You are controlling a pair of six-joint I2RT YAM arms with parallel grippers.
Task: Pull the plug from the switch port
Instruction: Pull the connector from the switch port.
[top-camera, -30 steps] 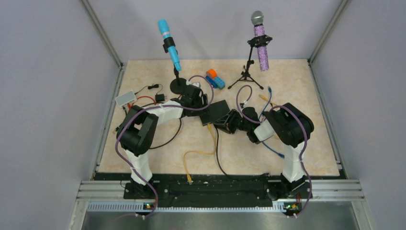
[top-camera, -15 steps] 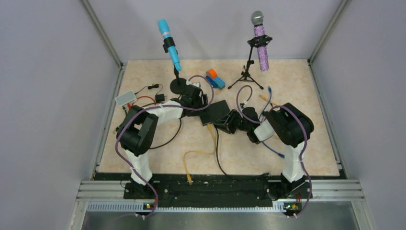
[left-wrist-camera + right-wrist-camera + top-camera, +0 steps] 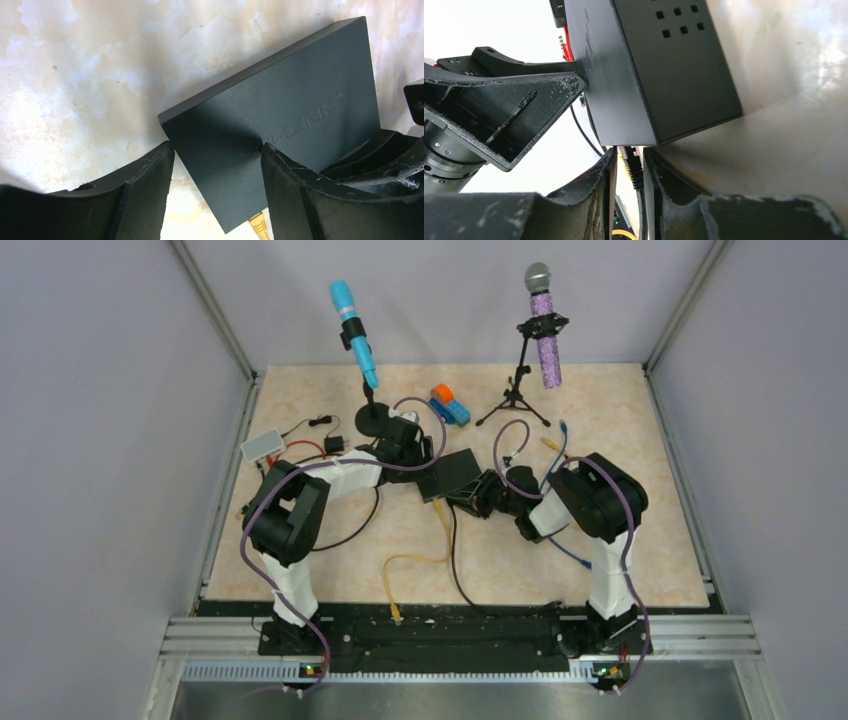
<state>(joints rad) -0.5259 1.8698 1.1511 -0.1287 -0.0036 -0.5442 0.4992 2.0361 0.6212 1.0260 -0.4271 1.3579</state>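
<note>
The right gripper (image 3: 630,156) has its jaws part open around the plug (image 3: 633,169), a black connector between them at their tips. The switch port (image 3: 629,147) it enters lies just beyond those tips, on the edge of the flat black switch (image 3: 664,75). The left gripper (image 3: 216,149) is spread wide, its jaws straddling a corner of the switch. One of its fingers (image 3: 290,185) lies over the top face and the other sits just beside the box's edge.

The main risk is the box travelling with the plug. The left jaws are not clamped on it, so a pull could drag it out from between them unless that one finger bears down firmly. A latch tab left unpressed would have the same effect; I cannot tell whether the right jaws cover it, since the plug's faces are hidden between them. A yellow plug (image 3: 258,226) sits in the same edge, just beside the right jaws, and a skewed pull could knock it.

Behind the right jaws, along the cable's line, the table (image 3: 620,410) lies open for a straight draw. Beyond the left jaws a microphone base (image 3: 372,420) stands near, so the switch has little room to slide that way.
</note>
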